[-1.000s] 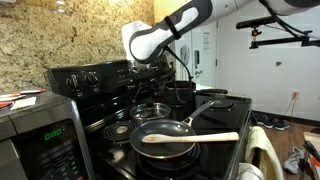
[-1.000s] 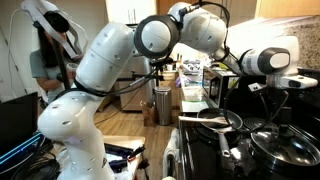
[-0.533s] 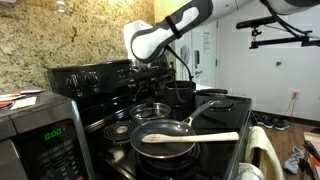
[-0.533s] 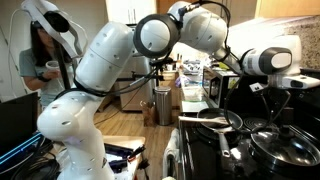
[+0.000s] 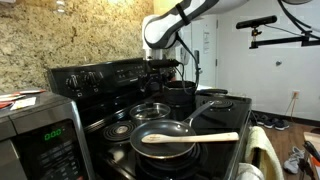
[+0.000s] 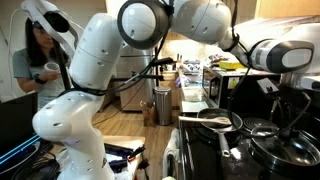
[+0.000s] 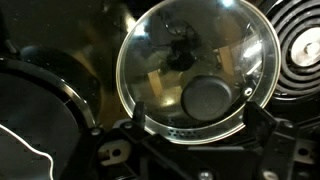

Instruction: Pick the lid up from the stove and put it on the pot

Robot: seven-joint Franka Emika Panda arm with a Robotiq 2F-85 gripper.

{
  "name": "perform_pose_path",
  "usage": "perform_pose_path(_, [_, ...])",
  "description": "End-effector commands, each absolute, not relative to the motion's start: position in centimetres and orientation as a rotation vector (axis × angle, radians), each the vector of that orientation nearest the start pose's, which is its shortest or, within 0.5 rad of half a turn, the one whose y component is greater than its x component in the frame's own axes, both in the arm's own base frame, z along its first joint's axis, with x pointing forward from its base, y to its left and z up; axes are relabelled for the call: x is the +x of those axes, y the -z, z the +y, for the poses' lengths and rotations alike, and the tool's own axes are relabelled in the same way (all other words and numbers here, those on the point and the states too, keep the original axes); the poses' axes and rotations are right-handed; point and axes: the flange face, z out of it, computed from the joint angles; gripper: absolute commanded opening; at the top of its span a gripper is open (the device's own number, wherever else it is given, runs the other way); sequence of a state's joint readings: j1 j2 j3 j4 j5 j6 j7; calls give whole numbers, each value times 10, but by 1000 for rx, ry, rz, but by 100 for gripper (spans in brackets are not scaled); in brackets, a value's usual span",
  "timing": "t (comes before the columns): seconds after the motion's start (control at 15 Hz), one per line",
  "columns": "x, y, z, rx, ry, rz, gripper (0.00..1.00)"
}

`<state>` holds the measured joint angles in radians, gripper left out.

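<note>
Two dark fingers (image 7: 137, 125) of the gripper (image 7: 197, 135) stand wide apart at the bottom of the wrist view, holding nothing. Just past them lies the lid (image 7: 195, 62): a round, shallow dome of clear glass with a bright metal rim and a flat dark knob (image 7: 208, 97) set off-centre in the picture. It rests flat on the stove, and the glass throws back blurred reflections.

In an exterior view the gripper (image 5: 164, 68) hangs well above the lid (image 5: 152, 110), not touching it. The lid sits between the burners of the stove (image 5: 95, 78), whose glossy black back panel carries a row of knobs. Just beside the lid stands the pot (image 5: 180, 95), dark, straight-sided and cylindrical, uncovered. In the wrist view its curved rim (image 7: 62, 90) shows at the left and a ringed coil burner (image 7: 295, 45) at the right.

Nearer the camera sits a shallow grey frying pan (image 5: 165, 140) with a pale wooden spatula (image 5: 200, 137) laid across it.
</note>
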<state>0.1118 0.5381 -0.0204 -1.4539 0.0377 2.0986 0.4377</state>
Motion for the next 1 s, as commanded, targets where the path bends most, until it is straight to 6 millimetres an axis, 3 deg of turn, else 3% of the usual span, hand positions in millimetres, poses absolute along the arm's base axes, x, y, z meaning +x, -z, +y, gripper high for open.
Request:
perform_pose_path(0.0, [697, -391, 60, -2965, 60, 316, 100])
perform_pose_path(0.33, [694, -385, 49, -3011, -43, 80, 100])
perform_pose_path(0.93, [701, -372, 80, -3072, -67, -8, 100])
